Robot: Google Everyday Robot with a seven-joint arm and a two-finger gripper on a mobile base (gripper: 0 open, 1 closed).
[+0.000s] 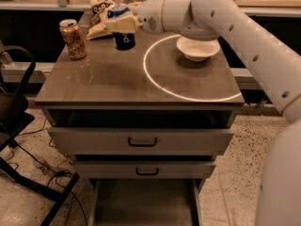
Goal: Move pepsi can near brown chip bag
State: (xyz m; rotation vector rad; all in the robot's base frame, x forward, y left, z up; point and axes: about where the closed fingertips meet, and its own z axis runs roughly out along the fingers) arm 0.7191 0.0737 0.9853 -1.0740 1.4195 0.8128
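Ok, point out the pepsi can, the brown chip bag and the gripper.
pepsi can (125, 41), camera view, lower dark blue side.
brown chip bag (100, 7), camera view, lettered upper face.
gripper (120, 23), camera view, middle of its grip on the pepsi can, just right of the brown chip bag.

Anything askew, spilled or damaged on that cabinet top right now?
Nothing stands out. The gripper holds the dark blue pepsi can upright beside the wrinkly brown chip bag at the back left. The orange-brown patterned can and the white bowl sit upright; no spill shows.
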